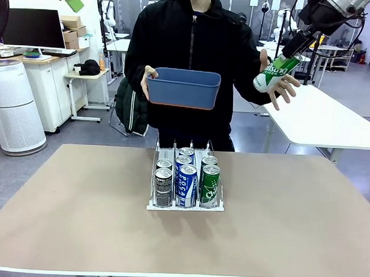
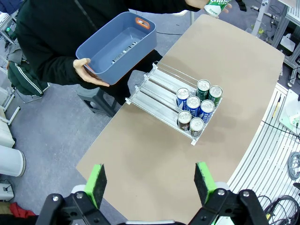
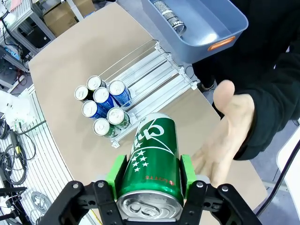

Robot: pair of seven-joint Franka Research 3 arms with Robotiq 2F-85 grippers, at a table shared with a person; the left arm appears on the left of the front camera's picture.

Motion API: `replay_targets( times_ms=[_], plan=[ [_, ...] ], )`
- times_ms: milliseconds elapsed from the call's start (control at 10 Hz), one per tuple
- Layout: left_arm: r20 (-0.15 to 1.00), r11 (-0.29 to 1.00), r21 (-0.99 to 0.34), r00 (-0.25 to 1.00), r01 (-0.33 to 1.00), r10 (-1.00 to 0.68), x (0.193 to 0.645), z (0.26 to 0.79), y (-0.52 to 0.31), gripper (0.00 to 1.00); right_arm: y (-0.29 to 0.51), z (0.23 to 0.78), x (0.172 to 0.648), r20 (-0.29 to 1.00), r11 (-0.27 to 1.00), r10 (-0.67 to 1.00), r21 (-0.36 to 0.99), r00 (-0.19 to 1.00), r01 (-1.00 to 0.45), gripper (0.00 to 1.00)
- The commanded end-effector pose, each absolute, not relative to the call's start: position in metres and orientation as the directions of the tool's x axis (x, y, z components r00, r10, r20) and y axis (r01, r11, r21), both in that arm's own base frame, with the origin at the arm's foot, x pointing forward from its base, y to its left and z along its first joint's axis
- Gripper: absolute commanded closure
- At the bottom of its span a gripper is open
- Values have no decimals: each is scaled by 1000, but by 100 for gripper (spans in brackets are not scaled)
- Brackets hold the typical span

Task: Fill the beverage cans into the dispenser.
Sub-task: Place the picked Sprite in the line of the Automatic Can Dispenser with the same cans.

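In the front view my right claw is clamped on a slim green metal drink can with white script, which hangs tilted below the fingers. The person's open hand is touching or just under its lower end; I cannot tell which. The small clear-and-white three-lane rack sits well below that claw and off towards my left, with seven cans parked at its near end. The person holds a blue rectangular plastic bin between the two. In the left wrist view my left claw stands wide and empty, with the rack far beyond its fingertips. In the right wrist view the green pads pinch the green can close to its tab end, and the rack's empty rear rails lie well beyond it. A silver-grey patterned can lies in the bin further off. I judge the can smooth and slippery, stiff if full but thin-walled and easily dented. The better hold is across mid-body, squeezed gently.
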State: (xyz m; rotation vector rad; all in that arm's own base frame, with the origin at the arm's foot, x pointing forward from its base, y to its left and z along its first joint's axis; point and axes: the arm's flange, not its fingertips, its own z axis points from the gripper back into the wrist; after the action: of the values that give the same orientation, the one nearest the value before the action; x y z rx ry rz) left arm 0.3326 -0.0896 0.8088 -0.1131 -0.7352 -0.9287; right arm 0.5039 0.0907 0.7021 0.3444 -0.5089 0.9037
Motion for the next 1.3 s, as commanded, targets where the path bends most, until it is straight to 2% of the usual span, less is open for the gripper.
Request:
replay_targets(
  times_ms=[0,300,400,900,1200],
  plan=[
    [625,614,217,376,759,-685,334,809,-89,0,90,703,503,556,575,656,70,510,-815,100],
    [625,614,217,376,759,-685,334,809,-89,0,90,703,503,556,575,656,70,510,-815,100],
    [625,614,217,376,759,-685,334,809,-89,0,91,702,504,554,577,655,72,514,-814,41],
    [625,614,217,376,759,-685,334,809,-89,0,75,708,433,470,294,849,-40,241,-955,41],
    [625,614,217,376,759,-685,334,809,-89,0,65,683,382,299,16,954,-120,-21,-993,41]
  ],
)
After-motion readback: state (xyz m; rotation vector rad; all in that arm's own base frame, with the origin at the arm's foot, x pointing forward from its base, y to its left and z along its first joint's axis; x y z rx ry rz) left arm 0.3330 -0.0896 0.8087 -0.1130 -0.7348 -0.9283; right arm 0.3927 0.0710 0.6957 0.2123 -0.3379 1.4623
